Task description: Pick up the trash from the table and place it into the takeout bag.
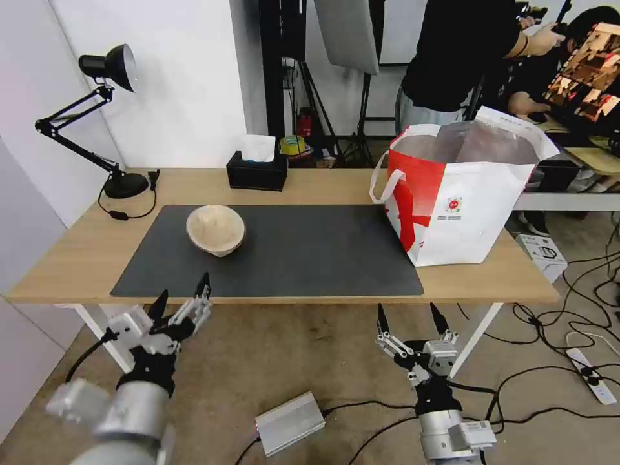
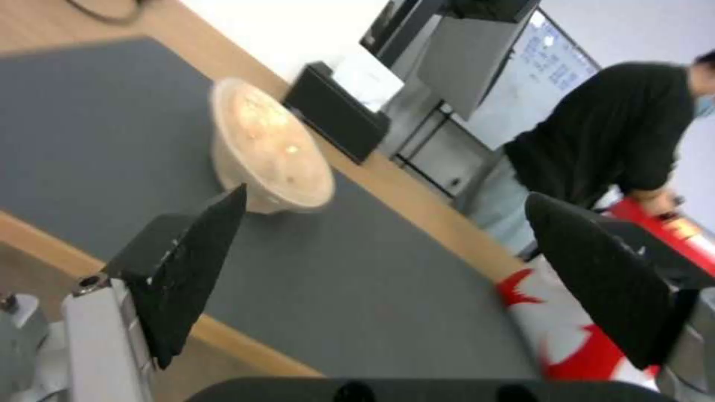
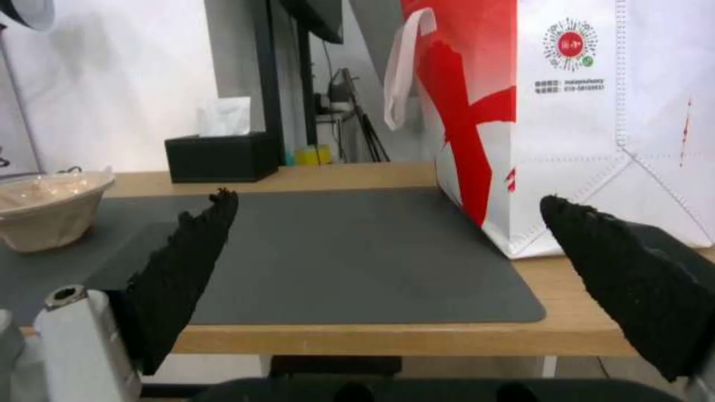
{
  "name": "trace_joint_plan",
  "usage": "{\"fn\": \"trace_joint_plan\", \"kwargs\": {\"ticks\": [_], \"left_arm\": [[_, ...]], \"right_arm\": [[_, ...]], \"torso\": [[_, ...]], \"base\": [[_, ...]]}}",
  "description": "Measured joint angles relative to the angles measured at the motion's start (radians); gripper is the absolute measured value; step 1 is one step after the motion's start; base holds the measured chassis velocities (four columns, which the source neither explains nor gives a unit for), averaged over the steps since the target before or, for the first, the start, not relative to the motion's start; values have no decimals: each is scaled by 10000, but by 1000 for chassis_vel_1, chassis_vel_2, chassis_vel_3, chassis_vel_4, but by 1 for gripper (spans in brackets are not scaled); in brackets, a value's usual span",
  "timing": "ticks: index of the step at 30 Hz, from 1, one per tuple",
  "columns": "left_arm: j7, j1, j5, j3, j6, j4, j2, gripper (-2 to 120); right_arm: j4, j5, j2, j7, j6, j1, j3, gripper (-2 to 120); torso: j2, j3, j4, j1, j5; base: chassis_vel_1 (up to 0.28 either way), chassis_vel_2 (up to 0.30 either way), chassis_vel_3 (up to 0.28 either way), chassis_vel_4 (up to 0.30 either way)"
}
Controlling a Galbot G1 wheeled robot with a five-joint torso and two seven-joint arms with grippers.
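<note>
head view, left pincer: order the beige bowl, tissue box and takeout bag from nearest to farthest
From the left pincer, open below the table's near edge:
1. Beige bowl, on the mat just beyond it.
2. Black tissue box, at the table's far edge.
3. Takeout bag, at the table's right end.

Matt grey mat on light wood table; foil-lined bag.

Beige bowl sits upright on the dark mat, left of frame centre, shallow, paper-like, pale inside. Bag stands upright at right of frame on the table, its near corner on the mat's right edge: white with red panels, silver lining, mouth open, white loop handle on its left side, small round red logo on front.
</note>
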Motion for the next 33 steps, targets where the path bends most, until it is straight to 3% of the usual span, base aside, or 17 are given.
{"fn": "trace_joint_plan", "kwargs": {"ticks": [2,10,15,22,24,33], "left_arm": [[-116,-132,-322,-32,34,0,74,100],[-1752,-1644,-4153,-269,203,460,874,100],[-2567,-2524,-5551,-222,214,895,1197,100],[-3455,-3791,-6759,-75,215,1553,1609,100],[-3884,-4467,-7268,13,232,2057,1879,100],[-4397,-5394,-7650,197,255,3025,2289,100]], "right_arm": [[1,0,0,0,0,0,0,100],[1,5,0,0,-1,0,0,100],[1,6,-1,1,-1,0,0,100],[2,6,0,0,0,1,0,100],[2,6,-1,0,-1,1,0,100],[2,6,-1,0,-1,1,0,100]], "torso": [[1,0,1,0,0],[0,0,1,0,0],[0,0,1,0,-1],[0,1,0,0,0],[0,1,0,1,0],[0,1,1,0,0]], "base": [[0,0,0,0],[0,0,0,0],[0,0,0,0],[0,0,0,0],[0,0,0,0],[0,0,0,0]]}}
